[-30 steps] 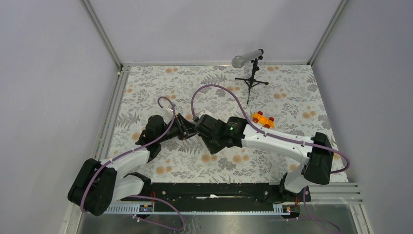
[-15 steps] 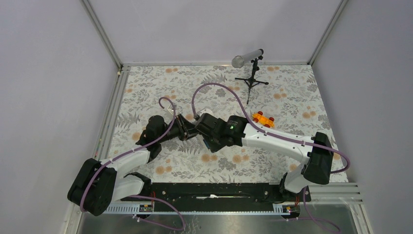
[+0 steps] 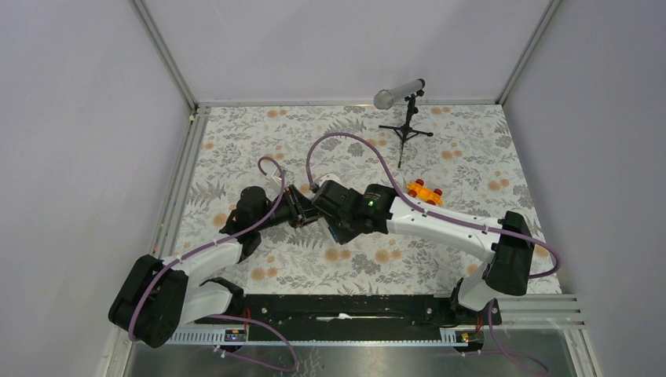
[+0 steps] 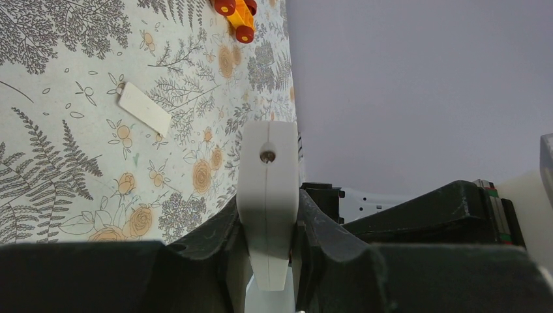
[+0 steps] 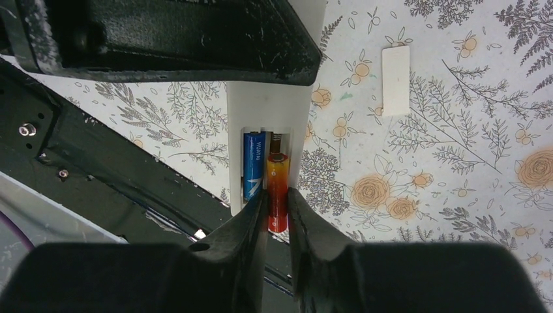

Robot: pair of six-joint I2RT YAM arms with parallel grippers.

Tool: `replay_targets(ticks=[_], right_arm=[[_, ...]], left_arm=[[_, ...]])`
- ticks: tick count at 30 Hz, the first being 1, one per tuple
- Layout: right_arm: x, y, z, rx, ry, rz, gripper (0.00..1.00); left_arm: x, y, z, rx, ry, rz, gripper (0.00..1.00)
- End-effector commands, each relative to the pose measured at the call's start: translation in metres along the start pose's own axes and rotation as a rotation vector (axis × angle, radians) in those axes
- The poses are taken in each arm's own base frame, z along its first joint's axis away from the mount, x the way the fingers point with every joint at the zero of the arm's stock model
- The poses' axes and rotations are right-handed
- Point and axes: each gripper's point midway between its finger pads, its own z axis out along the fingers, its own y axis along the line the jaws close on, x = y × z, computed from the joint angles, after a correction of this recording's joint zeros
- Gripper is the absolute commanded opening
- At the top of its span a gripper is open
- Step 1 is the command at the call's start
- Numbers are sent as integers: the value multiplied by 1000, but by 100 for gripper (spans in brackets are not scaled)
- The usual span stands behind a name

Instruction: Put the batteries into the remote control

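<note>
Floral cloth (image 3: 236,149) covers the table between plain grey walls (image 3: 78,118). Mid-table, we see the left gripper (image 4: 268,222) clamped on the remote control (image 4: 268,163). The right gripper (image 5: 277,202) pinches the red battery (image 5: 277,179) beside the blue battery (image 5: 254,163), which sits in the remote's compartment.

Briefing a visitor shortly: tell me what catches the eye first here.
At the centre, the left hand clamps the white remote while the right hand pinches a red battery in its open bay, beside the blue battery already seated. The loose white cover lies on the floral cloth.
</note>
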Motion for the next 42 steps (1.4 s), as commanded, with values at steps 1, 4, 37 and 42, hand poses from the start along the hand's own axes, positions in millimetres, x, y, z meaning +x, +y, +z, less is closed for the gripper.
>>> replay_targets(ticks=[1, 4, 37, 42], right_arm=[[-16, 5, -3, -20, -35, 13, 25], [-17, 5, -2, -24, -34, 21, 26], [-115, -16, -139, -385, -564, 612, 87], [-126, -17, -155, -441, -631, 716, 87]], left_arm=[[-7, -25, 2, 78, -12, 46, 0], [-7, -24, 3, 75, -14, 37, 0], [-74, -125, -14, 287, -185, -169, 0], [-85, -153, -24, 388, -215, -259, 0]])
